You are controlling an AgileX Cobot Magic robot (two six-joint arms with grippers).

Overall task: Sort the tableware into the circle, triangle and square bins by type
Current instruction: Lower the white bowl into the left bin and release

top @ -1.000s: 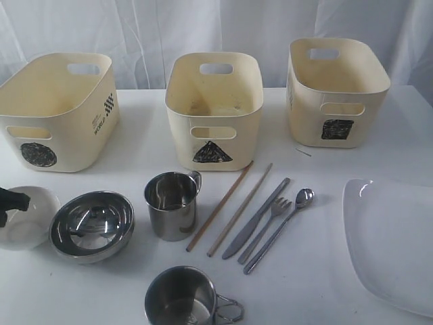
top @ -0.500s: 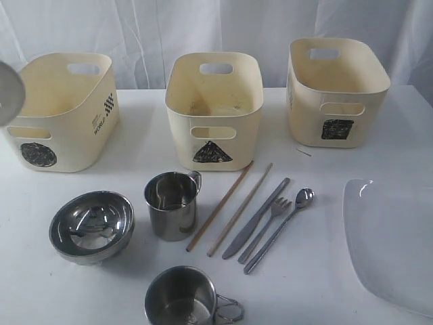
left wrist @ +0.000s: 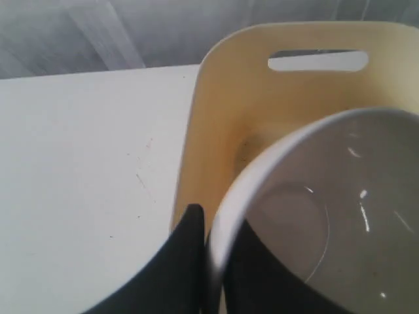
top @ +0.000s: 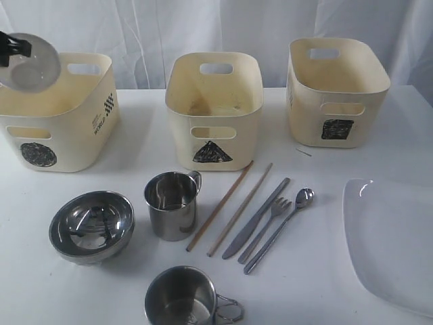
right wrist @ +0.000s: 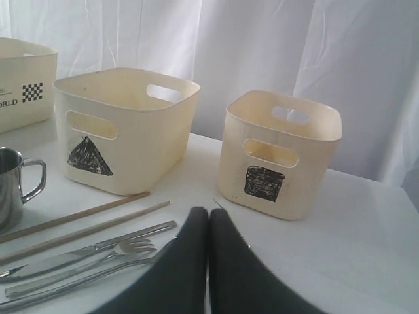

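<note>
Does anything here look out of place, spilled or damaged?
Nothing is spilled or broken. Two small oddities: brownish smudges inside the triangle bin, and a thin stray sliver on the table beside the square bin. The white bowl hangs tilted in the left gripper over the circle bin.

plate (top: 389, 237) cropped right, near mug (top: 180, 298) cropped below

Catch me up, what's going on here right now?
The left gripper pinches the small white bowl by its rim, above the cream circle-marked bin. The right gripper is shut, holding nothing, near the steel cutlery. The steel bowl, two steel mugs, wooden chopsticks and white square plate lie on the table, unsorted.
</note>
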